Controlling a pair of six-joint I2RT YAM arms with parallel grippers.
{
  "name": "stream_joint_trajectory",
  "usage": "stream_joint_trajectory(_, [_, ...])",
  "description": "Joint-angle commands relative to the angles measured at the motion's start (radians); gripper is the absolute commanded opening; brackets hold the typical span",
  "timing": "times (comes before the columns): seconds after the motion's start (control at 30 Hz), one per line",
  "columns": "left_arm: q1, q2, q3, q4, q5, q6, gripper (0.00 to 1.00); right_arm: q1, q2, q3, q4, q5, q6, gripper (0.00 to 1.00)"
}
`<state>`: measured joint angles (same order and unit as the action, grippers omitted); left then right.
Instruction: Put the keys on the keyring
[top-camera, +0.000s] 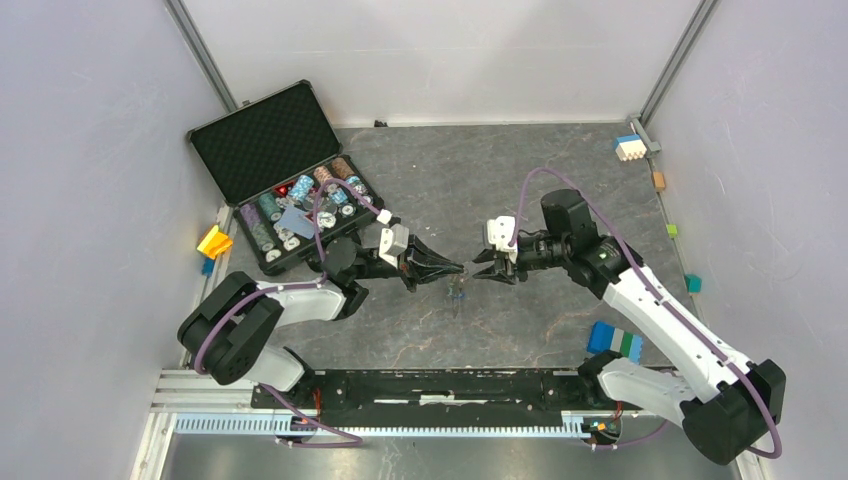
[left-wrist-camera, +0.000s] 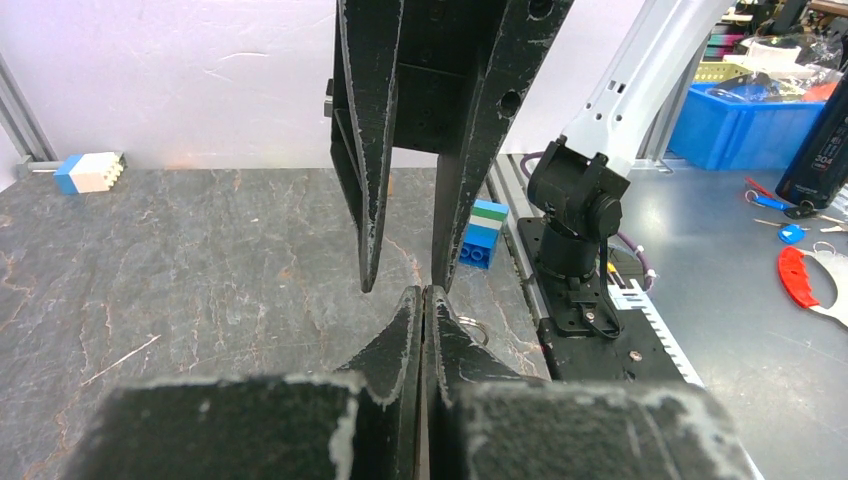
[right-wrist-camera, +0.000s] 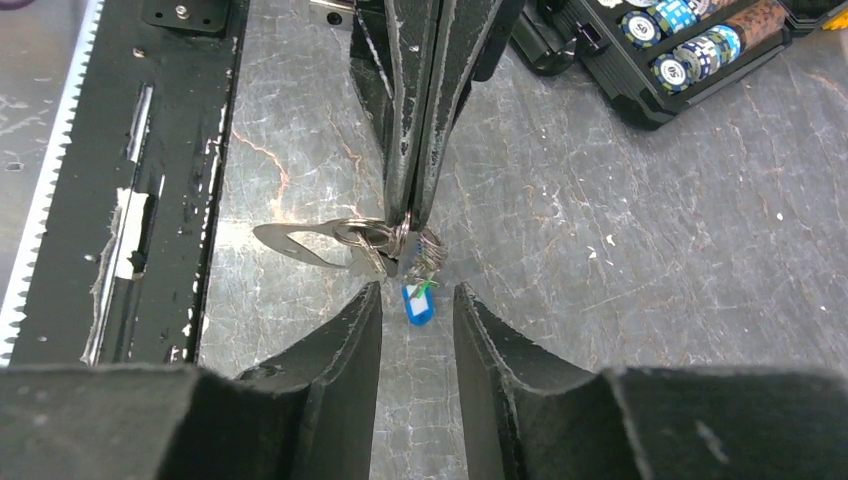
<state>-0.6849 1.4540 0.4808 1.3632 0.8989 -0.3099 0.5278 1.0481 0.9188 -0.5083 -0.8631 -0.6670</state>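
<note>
Over the grey marbled table (top-camera: 540, 190) between white walls (top-camera: 450, 50), left gripper (top-camera: 457, 268) pinches the keyring (right-wrist-camera: 360, 238); right gripper (top-camera: 480, 270) gapes.

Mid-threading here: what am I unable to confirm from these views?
Top view: keys too small to tell apart.
Left wrist: the shut left end effector hides what it pinches; only a ring edge shows.
Right wrist: blue tag shows, but the tangled rings leave unclear which keys are threaded; black tag unseen.
</note>
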Motion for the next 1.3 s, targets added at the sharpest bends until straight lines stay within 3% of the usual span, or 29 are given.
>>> stream_joint_trajectory(0.0, [0.001,-0.023,0.003,0.038,-0.006,0.028,0.02,-0.003,-0.007,0.005,0.053,-0.068,0.027,0.37])
stream_joint_trajectory(0.37, [0.001,-0.021,0.004,0.04,-0.001,0.023,0.02,-0.003,0.058,0.003,0.089,-0.148,0.063,0.27])
stream_joint_trajectory(0.6, [0.001,-0.015,0.007,0.043,-0.002,0.026,0.02,-0.004,0.065,-0.014,0.123,-0.163,0.092,0.15])
stream_joint_trajectory(0.77, [0.001,-0.016,0.005,0.042,-0.006,0.029,0.02,-0.003,0.079,-0.026,0.143,-0.174,0.111,0.13])
stream_joint_trajectory(0.9, [0.001,-0.021,0.002,0.039,-0.006,0.035,0.02,-0.003,0.084,-0.018,0.128,-0.155,0.102,0.0])
stream_joint_trajectory(1.03, [0.001,-0.034,0.006,-0.02,0.012,0.097,0.02,-0.002,0.083,0.032,0.055,-0.066,0.065,0.0])
stream_joint_trajectory(1.27, [0.003,-0.144,0.105,-0.552,0.028,0.46,0.39,0.104,0.12,0.153,-0.125,0.216,-0.002,0.0])
